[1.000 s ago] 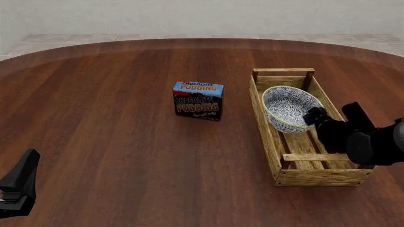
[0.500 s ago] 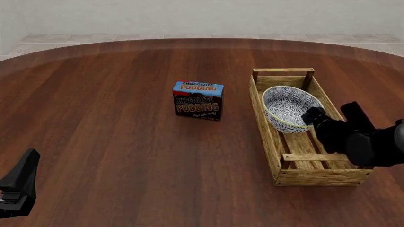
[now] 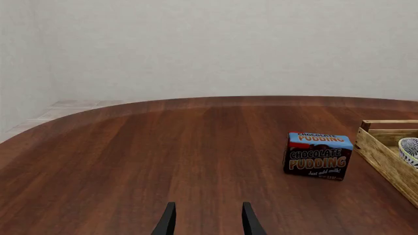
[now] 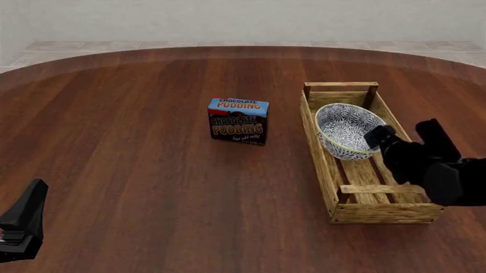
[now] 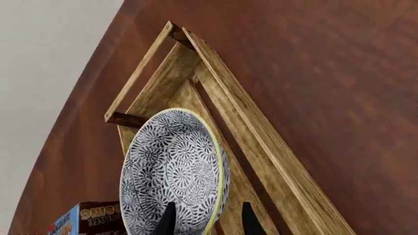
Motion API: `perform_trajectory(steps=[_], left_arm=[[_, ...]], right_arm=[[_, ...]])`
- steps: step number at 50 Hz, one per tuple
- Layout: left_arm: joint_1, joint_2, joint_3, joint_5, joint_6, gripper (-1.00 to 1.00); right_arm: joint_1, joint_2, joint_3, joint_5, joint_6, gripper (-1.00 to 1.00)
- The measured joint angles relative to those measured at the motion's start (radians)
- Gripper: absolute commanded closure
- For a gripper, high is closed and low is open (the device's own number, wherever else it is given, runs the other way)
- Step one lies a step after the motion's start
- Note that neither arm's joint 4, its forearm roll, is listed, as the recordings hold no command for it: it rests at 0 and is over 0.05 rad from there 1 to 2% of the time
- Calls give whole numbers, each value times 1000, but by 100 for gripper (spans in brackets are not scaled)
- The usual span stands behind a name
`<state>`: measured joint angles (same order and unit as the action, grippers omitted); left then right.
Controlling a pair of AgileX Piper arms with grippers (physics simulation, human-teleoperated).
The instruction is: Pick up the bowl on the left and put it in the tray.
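The blue-patterned bowl rests tilted in the far half of the slatted wooden tray on the right side of the table. My right gripper hovers open at the bowl's right rim. In the right wrist view the bowl fills the middle, and its yellowish rim runs down between the spread fingertips of the right gripper, above the tray. My left gripper sits open and empty at the near left corner. Its wrist view shows the left gripper, the tray's end and a sliver of the bowl.
A chocolate pudding box stands upright on the dark wood table, left of the tray; it also shows in the left wrist view and at the edge of the right wrist view. The table's curved far edge meets a pale floor.
The right gripper has drifted slightly to the right and back from the bowl, with its fingers a little wider apart. The bowl, tray, box and left arm have stayed put.
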<state>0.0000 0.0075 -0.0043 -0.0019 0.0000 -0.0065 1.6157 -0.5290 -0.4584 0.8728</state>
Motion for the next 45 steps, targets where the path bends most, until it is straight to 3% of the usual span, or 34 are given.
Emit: perform_trajectory(steps=[45], left_arm=[[0, 0, 0, 0, 0, -100]], right_arm=[[42, -211, 57, 84, -25, -100]])
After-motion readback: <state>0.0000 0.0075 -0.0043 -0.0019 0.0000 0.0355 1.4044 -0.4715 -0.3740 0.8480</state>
